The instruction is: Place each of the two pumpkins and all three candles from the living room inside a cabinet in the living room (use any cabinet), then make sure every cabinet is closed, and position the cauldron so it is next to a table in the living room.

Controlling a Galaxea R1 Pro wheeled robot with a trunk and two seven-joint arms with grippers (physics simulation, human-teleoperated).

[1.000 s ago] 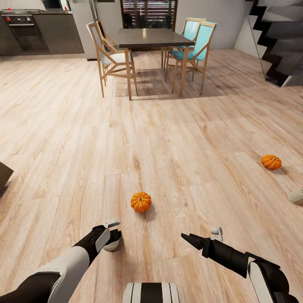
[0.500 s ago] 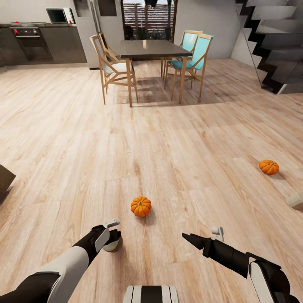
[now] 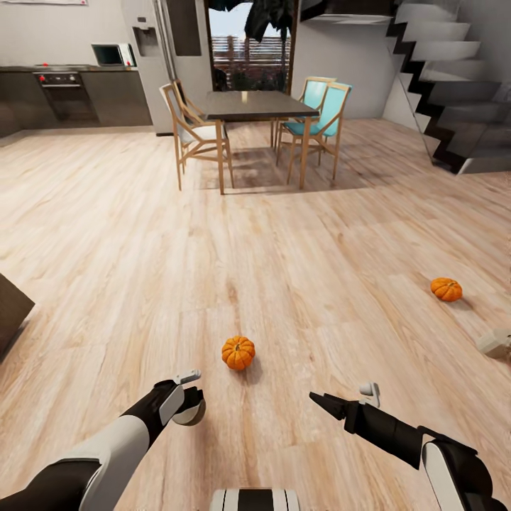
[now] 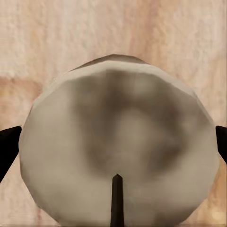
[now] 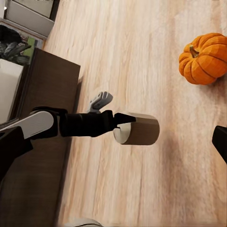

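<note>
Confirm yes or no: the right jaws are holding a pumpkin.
No. The right gripper holds nothing, and the nearest pumpkin sits on the floor ahead of it.

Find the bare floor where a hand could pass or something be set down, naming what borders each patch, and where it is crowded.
Widest free patch: the plank floor between the near pumpkin and the dining table. Another lies between that pumpkin and the far pumpkin. Crowded spots: under the table among the chairs, and the right edge, where a pale object lies by the far pumpkin.
</note>
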